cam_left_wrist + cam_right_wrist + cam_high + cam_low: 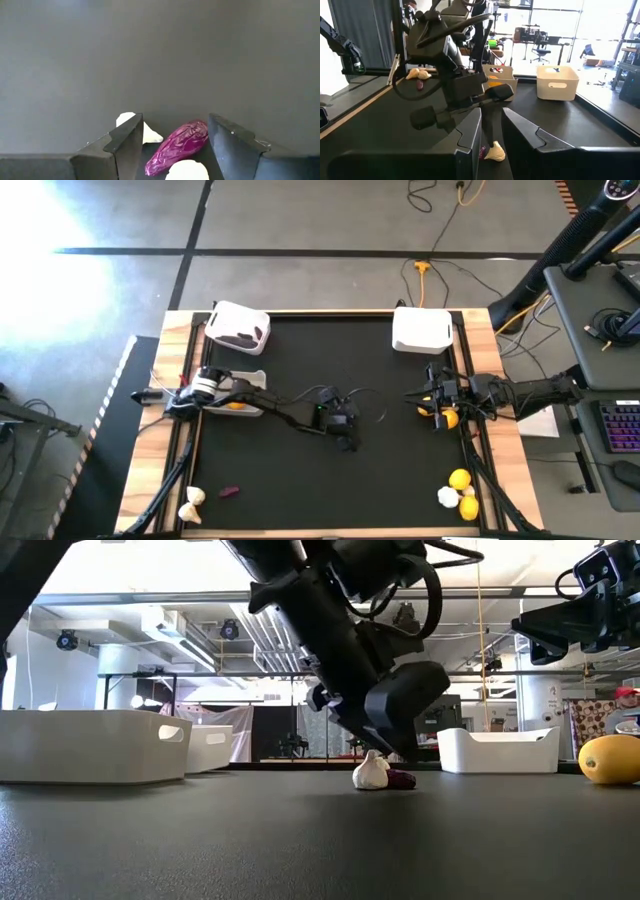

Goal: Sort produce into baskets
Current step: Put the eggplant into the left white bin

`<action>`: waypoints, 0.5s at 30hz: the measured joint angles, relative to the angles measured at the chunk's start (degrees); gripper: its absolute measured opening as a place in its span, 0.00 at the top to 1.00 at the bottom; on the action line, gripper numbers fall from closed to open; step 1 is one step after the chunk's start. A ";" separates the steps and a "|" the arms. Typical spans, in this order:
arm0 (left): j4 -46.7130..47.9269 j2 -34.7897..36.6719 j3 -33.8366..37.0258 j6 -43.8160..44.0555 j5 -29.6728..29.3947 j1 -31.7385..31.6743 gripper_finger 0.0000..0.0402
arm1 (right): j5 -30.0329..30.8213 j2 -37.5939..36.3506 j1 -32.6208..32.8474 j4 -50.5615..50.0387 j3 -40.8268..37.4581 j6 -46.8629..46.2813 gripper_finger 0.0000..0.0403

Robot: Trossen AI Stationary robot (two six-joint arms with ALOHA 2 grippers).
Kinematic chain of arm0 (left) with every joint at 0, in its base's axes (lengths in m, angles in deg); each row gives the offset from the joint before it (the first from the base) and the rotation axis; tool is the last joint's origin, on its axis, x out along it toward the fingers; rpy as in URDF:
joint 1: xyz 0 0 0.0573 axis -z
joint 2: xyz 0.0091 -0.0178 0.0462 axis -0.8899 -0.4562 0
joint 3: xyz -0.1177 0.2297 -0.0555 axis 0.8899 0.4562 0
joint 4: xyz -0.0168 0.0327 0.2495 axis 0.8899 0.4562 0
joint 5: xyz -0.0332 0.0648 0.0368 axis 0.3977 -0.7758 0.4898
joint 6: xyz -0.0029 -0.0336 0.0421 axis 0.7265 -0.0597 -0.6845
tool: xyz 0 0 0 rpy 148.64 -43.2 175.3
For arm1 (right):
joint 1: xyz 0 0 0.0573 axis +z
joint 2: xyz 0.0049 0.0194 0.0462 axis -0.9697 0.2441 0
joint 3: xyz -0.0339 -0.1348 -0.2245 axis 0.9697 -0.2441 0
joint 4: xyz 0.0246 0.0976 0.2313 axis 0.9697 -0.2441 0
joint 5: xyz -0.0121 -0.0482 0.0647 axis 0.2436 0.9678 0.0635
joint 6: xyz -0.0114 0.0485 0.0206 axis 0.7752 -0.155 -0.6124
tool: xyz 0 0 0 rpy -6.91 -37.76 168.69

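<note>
Left gripper [170, 150] is held half-open astride a dark purple piece [178, 146] mid-table, white garlic bulb [139, 131] just beside it at 9 o'clock. The glossy, crinkled piece is judged light, soft, slippery; best pinched mid-length. Right gripper [437, 402] at 3 o'clock: narrow gap, nothing seen held. Rigid white baskets [421, 330] stand at 12 o'clock

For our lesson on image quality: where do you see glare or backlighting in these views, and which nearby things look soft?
High view: a bright glare patch washes out the floor at upper left. Low view: the bright ceiling behind backlights the left arm into a near silhouette. Left wrist view: even, dim light; the purple piece between the tool's fingers looks slightly soft.
</note>
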 joint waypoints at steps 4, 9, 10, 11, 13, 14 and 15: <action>0.19 -0.17 1.51 2.09 0.49 -0.25 0.49 | 0.00 0.00 0.01 0.00 0.00 0.00 0.83; -0.39 -1.06 3.11 3.67 0.50 -0.50 0.52 | 0.00 0.00 -0.01 0.00 0.01 0.00 0.83; -0.65 -1.27 3.30 4.01 0.46 -0.56 0.53 | -0.02 0.00 0.00 -0.02 0.01 0.00 0.83; -0.93 -1.39 3.44 4.22 0.39 -0.57 0.53 | 0.00 0.00 -0.01 -0.01 0.01 0.01 0.83; -1.18 -1.53 3.51 4.22 0.38 -0.56 0.55 | -0.02 0.00 -0.01 0.00 0.00 0.00 0.83; -1.29 -1.54 3.53 4.22 0.39 -0.55 0.55 | 0.00 0.00 -0.01 0.00 0.00 0.00 0.83; -1.38 -1.57 3.53 4.20 0.41 -0.55 0.56 | -0.02 0.00 0.01 -0.02 0.00 0.00 0.83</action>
